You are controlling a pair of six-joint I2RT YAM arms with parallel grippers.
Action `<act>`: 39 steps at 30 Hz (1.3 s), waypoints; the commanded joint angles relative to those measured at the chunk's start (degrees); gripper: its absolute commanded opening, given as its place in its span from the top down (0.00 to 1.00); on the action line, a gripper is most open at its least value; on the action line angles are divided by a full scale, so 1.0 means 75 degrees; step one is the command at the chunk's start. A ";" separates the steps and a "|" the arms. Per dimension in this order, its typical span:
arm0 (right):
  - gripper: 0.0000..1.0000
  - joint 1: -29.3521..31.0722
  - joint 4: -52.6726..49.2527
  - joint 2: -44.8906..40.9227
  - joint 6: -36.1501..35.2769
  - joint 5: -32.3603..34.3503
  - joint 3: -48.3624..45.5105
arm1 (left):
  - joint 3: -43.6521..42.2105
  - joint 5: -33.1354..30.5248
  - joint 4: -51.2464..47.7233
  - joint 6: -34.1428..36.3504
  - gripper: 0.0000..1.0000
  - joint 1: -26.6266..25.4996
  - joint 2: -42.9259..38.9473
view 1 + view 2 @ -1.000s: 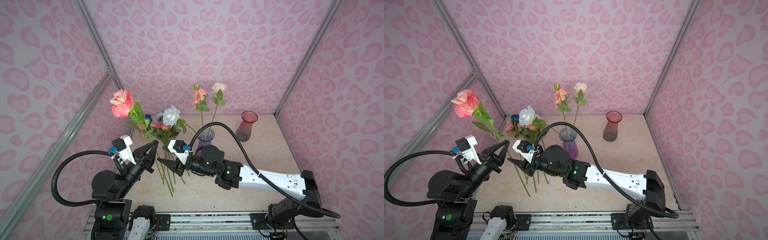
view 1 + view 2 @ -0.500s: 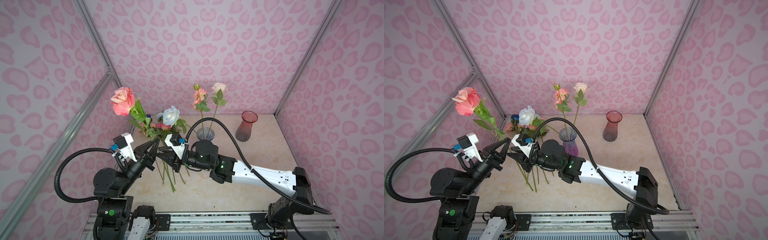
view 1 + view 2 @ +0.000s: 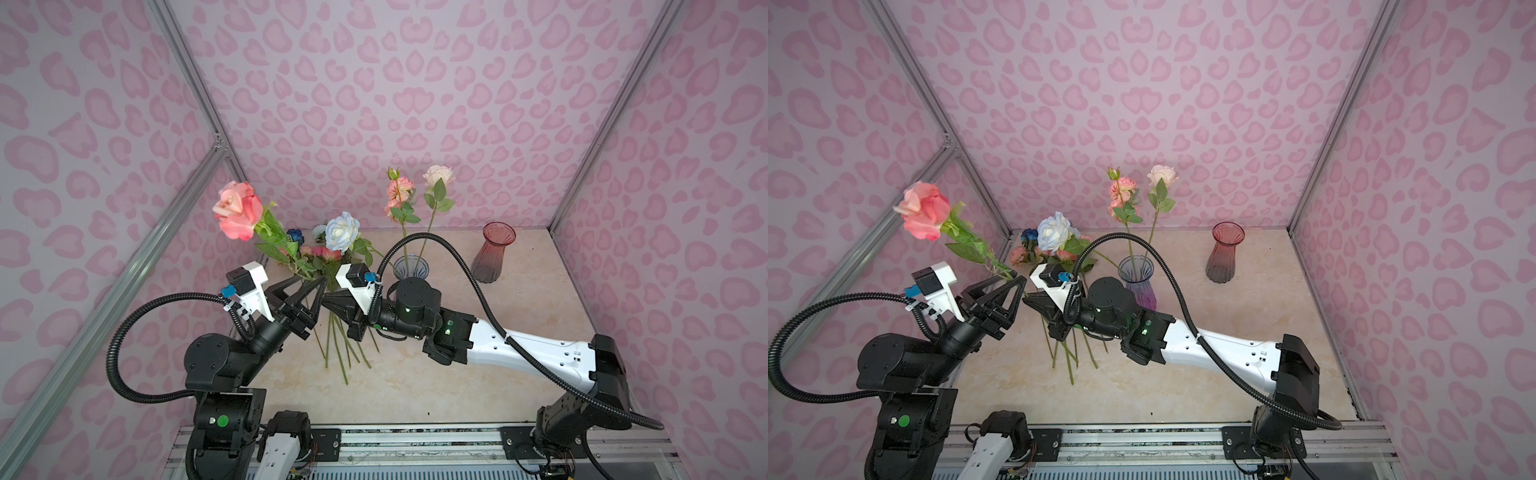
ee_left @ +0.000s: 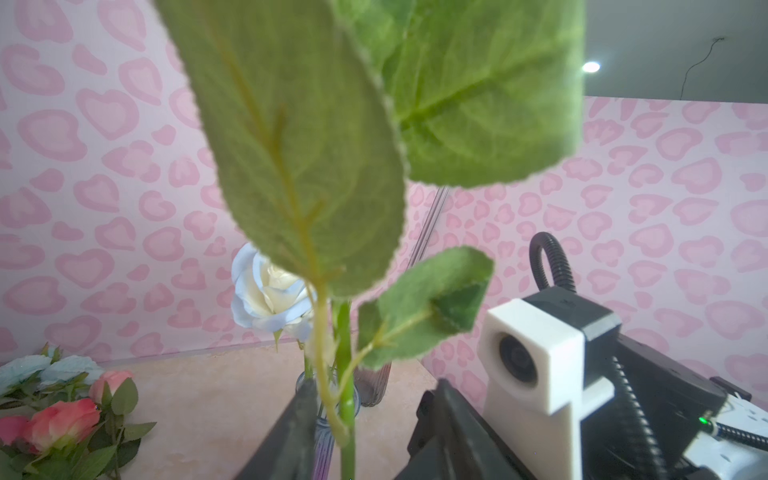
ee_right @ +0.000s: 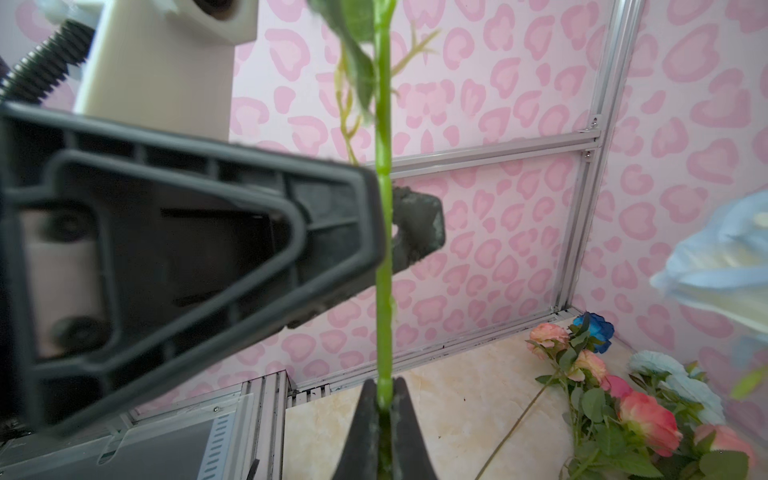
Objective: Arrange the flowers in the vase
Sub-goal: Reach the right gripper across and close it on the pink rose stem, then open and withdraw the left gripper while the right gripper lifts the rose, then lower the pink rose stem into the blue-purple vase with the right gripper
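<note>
Mid-air, centre | right hand (image 5: 384,388) pinches glossy rose stem (image 5: 383,257) | leaves (image 4: 299,145) fuzzy, serrated

The left gripper (image 3: 312,281) holds its jaws parted around the stem (image 5: 383,249). The right gripper (image 5: 384,388) pinches the same stem just beside it.

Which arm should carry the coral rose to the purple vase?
Right. The right tool is shut on the stem of the coral rose, the left tool has its jaws open, and the purple vase stands close by the right tool.
</note>
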 commanded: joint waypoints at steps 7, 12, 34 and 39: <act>1.00 -0.0011 0.0336 -0.0753 -0.0372 0.0288 -0.0287 | 0.0668 -0.0486 -0.0492 0.0656 0.29 -0.0013 -0.0219; 1.00 -0.0030 -0.0204 -0.1437 -0.0899 0.0680 -0.0306 | 0.0794 -0.0747 -0.0649 0.0815 0.29 -0.0009 -0.0225; 1.00 -0.3110 -0.0332 -0.2161 -0.1588 0.1122 -0.0563 | 0.0099 -0.1145 -0.0440 0.0850 0.29 -0.0010 -0.0008; 1.00 -0.3756 0.0542 -0.1587 -0.1327 0.0693 -0.0559 | -0.0055 -0.1197 -0.0415 0.0897 0.29 0.0004 0.0035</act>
